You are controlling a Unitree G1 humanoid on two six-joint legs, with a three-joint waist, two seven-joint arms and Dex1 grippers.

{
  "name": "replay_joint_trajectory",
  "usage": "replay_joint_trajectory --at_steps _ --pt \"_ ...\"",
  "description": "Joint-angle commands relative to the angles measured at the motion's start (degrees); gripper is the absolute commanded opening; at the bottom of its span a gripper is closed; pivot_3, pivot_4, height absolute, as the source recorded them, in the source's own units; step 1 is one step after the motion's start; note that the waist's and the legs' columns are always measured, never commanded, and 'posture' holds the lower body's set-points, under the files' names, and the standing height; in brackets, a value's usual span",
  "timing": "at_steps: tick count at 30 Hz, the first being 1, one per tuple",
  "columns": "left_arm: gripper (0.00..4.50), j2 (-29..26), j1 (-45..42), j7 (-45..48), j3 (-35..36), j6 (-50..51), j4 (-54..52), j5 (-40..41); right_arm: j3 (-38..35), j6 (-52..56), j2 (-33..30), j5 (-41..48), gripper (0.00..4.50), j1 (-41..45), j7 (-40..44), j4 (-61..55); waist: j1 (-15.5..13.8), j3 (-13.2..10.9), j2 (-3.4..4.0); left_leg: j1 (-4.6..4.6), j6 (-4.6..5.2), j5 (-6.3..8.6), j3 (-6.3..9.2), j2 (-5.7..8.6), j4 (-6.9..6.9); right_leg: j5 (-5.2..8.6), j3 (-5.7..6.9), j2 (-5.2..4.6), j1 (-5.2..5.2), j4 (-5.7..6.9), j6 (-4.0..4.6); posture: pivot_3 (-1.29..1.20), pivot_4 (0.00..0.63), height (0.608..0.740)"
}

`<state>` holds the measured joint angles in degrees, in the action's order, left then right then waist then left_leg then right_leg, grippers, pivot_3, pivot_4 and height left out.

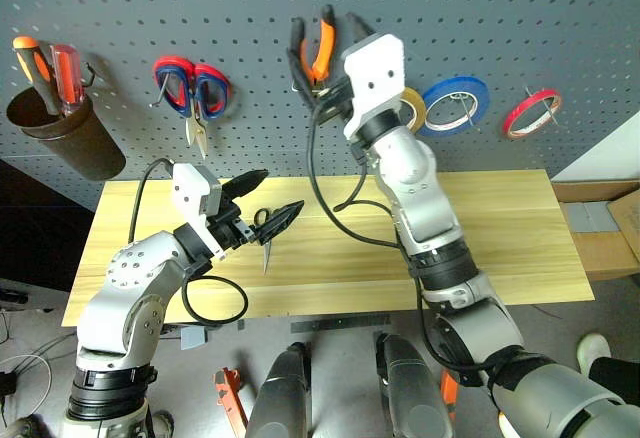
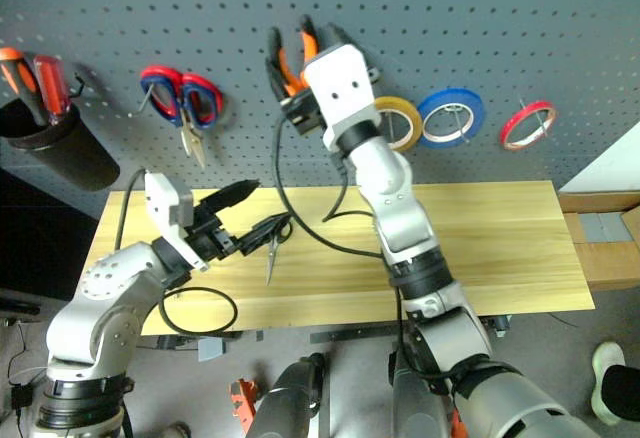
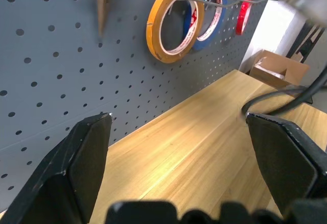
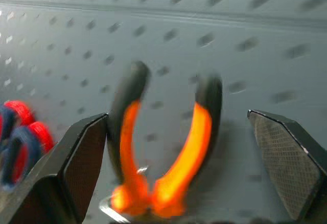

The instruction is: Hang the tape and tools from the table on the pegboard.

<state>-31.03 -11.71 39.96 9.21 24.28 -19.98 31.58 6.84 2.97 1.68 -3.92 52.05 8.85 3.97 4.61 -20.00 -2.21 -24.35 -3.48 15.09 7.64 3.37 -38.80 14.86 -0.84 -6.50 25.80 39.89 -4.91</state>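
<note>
**Pliers on the pegboard, right gripper released; scissors on the worktop**

The right gripper (image 1: 325,58) is raised to the pegboard (image 1: 500,18) with its two black fingers spread wide on either side of the orange-and-black needle-nose pliers (image 1: 318,50). In the right wrist view the pliers (image 4: 163,152) hang between the fingers with a wide gap on the right only, so the gripper is released and grasps nothing; the hook bearing the pliers shows at the base of their handles.

The left gripper (image 1: 265,208) is held well above the worktop (image 1: 500,248), its fingers parted and empty. The black-handled scissors (image 1: 266,243) lie on the worktop well below the lower finger, blades pointing toward the near edge; finger and handle do not touch.

On the pegboard, to the right of the pliers, hang a yellow tape roll (image 1: 412,108), a blue tape roll (image 1: 455,105) and, farthest right, the thin red tape ring (image 1: 531,113). To the left of the pliers hang red-and-blue-handled scissors (image 1: 193,93). At the far left a brown cup (image 1: 70,138) holds an orange screwdriver (image 1: 35,68) and a red screwdriver (image 1: 66,76).
</note>
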Motion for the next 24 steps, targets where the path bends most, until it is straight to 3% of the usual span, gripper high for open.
replay_joint_trajectory --at_steps 1,11,24 --pt "4.5 0.0 1.0 -1.3 -0.7 -0.2 -1.3 -1.5 -2.3 6.2 -1.7 3.7 4.48 -1.5 2.0 -11.7 0.0 0.0 0.0 0.0 0.0 0.0 0.0 -0.01 0.01 0.0 0.0 0.0 0.01 0.0 0.0 -0.03 0.299 0.74" --pt "4.5 -0.4 1.7 -3.6 -2.6 4.2 0.0 -3.8 -3.5 18.4 -7.3 9.6 4.48 -12.1 6.4 -26.0 0.2 0.0 0.0 0.01 0.03 0.01 -0.04 -0.07 0.03 -0.01 -0.05 0.08 0.03 0.02 0.02 -0.04 0.306 0.74" --pt "4.5 -2.1 4.6 -9.2 -4.5 14.9 2.1 -8.9 -6.1 46.5 -12.0 32.1 4.48 -20.2 12.5 -38.4 0.1 0.0 0.0 0.01 0.23 0.13 0.0 -0.08 0.03 -0.01 -0.06 0.11 0.01 0.0 0.03 -0.05 0.317 0.74"
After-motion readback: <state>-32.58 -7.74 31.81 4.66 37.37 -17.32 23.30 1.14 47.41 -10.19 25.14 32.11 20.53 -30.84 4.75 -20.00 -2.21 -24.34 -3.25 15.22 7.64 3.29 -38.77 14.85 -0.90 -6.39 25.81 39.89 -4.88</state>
